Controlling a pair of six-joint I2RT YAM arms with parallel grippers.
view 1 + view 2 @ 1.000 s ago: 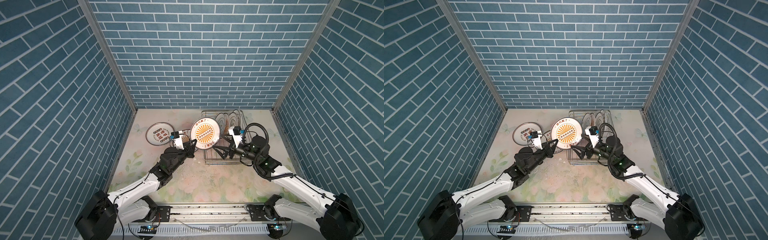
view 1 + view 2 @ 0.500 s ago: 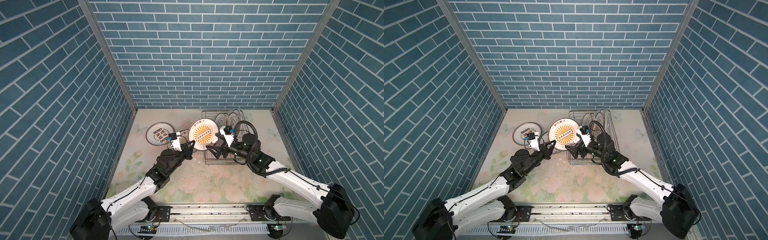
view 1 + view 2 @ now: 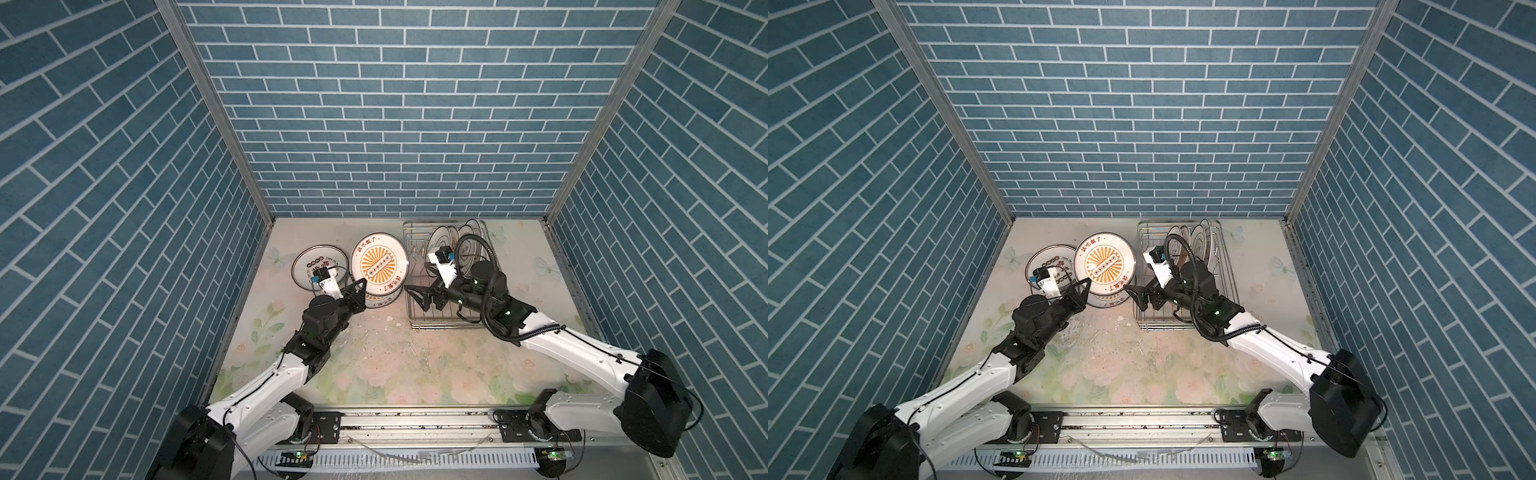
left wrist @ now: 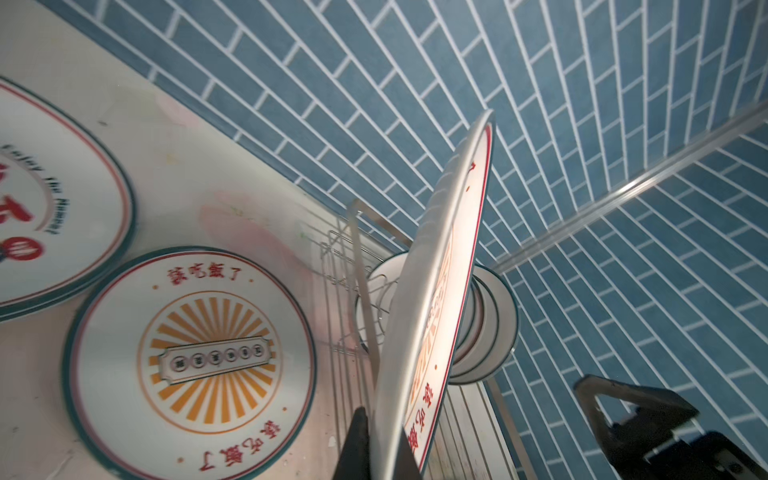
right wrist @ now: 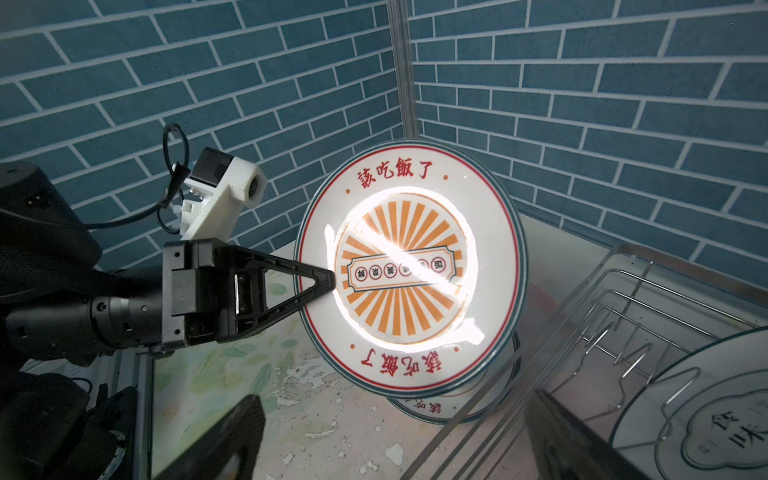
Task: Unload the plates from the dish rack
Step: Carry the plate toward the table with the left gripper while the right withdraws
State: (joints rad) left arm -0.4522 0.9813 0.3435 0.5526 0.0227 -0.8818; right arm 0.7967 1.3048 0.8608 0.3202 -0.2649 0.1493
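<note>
One risk, slippage from a thin rim pinch onto the plate lying below (image 4: 187, 357): sunburst plate (image 3: 377, 266), glossy white with dark rim, red characters and orange rays, clamped on edge by closed left end effector (image 3: 362, 286) over the desk (image 3: 374, 365), beside the dish rack (image 3: 440, 326); right end effector (image 3: 419, 299) open, empty.

place: mock-kitchen lab booth | cues: blue brick-print walls (image 3: 395, 104), floral tabletop (image 3: 395, 365), arm rail (image 3: 415, 422)
</note>
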